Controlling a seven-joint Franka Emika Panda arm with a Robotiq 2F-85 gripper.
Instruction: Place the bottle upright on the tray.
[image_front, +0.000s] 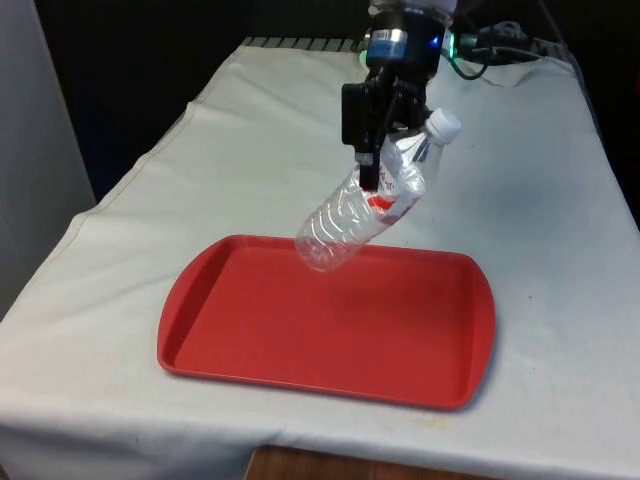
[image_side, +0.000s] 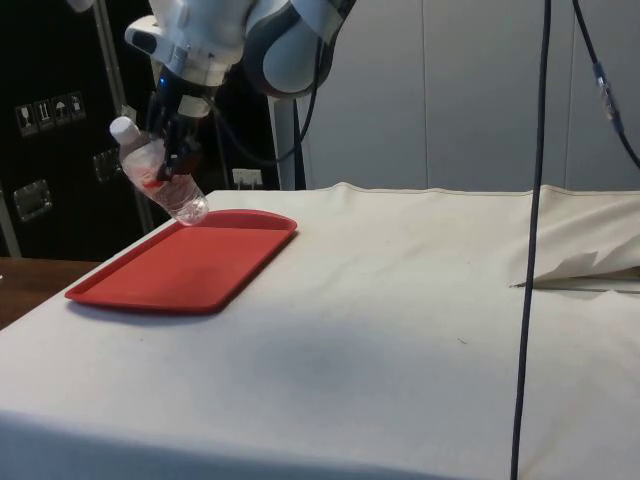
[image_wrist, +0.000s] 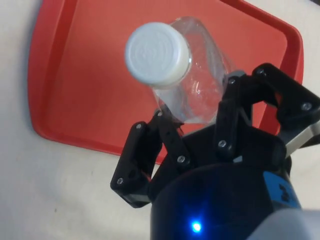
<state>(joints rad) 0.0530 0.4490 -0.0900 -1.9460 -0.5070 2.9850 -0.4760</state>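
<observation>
A clear plastic bottle (image_front: 372, 205) with a white cap (image_front: 443, 124) and a red-and-white label hangs tilted in the air, cap up and towards the front view's right, base down over the far edge of the red tray (image_front: 260, 335). My gripper (image_front: 385, 160) is shut on the bottle's upper body, near the label. From the side, the bottle (image_side: 158, 180) leans with its base just above the tray's (image_side: 190, 270) far end, held by the gripper (image_side: 172, 150). The wrist view looks down on the cap (image_wrist: 157, 52), with the black fingers (image_wrist: 227, 107) clamped on the bottle and the tray (image_wrist: 80, 75) beneath.
The tray lies on the white cloth (image_front: 540, 200) near the table's front edge. A black cable (image_side: 530, 250) hangs down in the side view, and a fold in the cloth (image_side: 590, 265) rises at that view's right.
</observation>
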